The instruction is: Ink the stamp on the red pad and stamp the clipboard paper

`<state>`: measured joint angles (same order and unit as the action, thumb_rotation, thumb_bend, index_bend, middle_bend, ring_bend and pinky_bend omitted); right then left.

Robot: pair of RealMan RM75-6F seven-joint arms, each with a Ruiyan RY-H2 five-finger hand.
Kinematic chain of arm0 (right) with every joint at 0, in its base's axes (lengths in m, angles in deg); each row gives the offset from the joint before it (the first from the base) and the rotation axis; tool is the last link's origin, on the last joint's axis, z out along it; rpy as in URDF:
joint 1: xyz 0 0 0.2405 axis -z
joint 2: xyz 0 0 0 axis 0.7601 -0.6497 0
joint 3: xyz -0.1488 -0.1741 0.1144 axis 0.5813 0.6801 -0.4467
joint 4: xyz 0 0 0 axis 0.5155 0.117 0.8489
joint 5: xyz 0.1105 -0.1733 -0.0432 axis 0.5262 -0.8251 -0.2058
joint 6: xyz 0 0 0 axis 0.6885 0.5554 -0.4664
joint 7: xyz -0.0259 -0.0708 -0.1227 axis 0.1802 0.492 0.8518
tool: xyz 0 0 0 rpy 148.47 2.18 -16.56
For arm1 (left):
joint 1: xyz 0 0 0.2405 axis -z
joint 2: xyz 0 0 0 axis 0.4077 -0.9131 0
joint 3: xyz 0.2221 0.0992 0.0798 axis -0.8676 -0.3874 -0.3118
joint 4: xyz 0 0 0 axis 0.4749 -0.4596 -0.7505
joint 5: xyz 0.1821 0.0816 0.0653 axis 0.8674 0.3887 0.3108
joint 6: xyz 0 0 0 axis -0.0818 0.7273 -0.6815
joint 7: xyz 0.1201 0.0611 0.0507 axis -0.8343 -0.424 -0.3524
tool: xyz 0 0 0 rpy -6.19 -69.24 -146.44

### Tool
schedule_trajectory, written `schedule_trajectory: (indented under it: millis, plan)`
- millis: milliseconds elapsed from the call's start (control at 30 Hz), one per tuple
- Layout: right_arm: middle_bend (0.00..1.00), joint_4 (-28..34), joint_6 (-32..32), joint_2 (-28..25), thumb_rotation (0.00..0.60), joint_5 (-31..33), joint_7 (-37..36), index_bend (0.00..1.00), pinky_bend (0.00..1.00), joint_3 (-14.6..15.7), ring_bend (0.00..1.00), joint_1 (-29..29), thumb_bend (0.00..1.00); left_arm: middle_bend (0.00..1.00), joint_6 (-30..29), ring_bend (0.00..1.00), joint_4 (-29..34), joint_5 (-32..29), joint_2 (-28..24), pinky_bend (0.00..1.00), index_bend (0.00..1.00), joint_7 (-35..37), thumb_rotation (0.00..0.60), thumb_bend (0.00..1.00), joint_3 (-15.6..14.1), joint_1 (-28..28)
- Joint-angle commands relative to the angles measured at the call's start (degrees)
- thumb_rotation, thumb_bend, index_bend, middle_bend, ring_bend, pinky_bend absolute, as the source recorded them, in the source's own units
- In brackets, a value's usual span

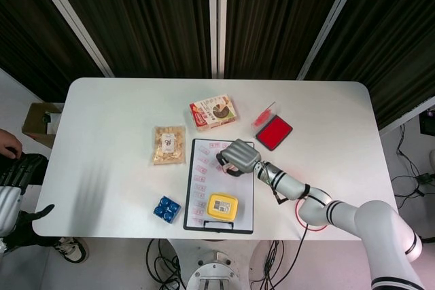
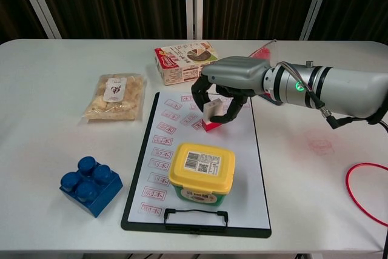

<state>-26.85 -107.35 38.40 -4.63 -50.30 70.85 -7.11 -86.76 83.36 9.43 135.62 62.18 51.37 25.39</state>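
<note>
Right hand (image 2: 225, 86): your fingers (image 2: 233, 109) are curled tight around the small white-and-red stamp block (image 2: 211, 115), its red base just above the white clipboard paper (image 2: 242, 150).
Left hand (image 1: 13, 205): far left, off the white surface (image 2: 48, 144); finger spread unclear.
Count: one red ink pad (image 1: 274, 132), one yellow-lidded tub (image 2: 201, 171), one blue toy brick (image 2: 91, 185).

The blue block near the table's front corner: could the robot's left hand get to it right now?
Probably not soon. The left hand hangs off the table's edge, beside it, away from the blue block. Nothing lies between them, so the way looks free once the arm swings in.
</note>
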Motion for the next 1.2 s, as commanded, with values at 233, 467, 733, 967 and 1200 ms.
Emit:
schedule_trajectory:
  millis: [233, 467, 733, 967, 1200]
  plan:
    - [0.89, -1.99, -1.64, 0.89, 0.6, -1.28, -2.07, 1.0, 1.0, 1.22, 0.88, -0.41, 0.41, 0.09, 0.05, 0.07, -0.26, -0.01, 0.13, 0.16, 0.07, 0.22, 0.6, 0.0, 0.05, 0.05]
    - [0.89, -2.69, -1.57, 1.45, 0.6, -1.39, -2.6, 1.0, 1.0, 1.82, 0.88, -0.52, 0.41, 0.09, 0.1, 0.07, -0.16, -0.03, 0.18, 0.16, 0.07, 0.0, 0.6, 0.0, -0.01, 0.0]
    - [0.89, -3.27, -0.48, 1.88, 0.6, -0.66, -2.18, 1.0, 1.0, 1.87, 0.88, -0.69, 0.41, 0.09, 0.4, 0.07, -0.27, -0.14, 0.33, 0.16, 0.07, 0.09, 0.6, 0.0, -0.02, 0.1]
    - [0.89, -3.77, -0.25, 2.42, 0.6, -0.09, -1.39, 1.0, 1.0, 1.73, 0.88, -0.56, 0.41, 0.09, 0.48, 0.07, -0.68, -0.31, 0.5, 0.16, 0.07, 0.46, 0.6, 0.0, -0.01, 0.04]
    - [0.9, -4.34, 0.25, 2.96, 0.6, 0.15, -0.65, 1.0, 1.0, 2.01, 0.88, -0.42, 0.4, 0.09, 0.42, 0.07, -0.99, -0.29, 0.65, 0.16, 0.07, 0.74, 0.6, 0.0, 0.0, 0.03]
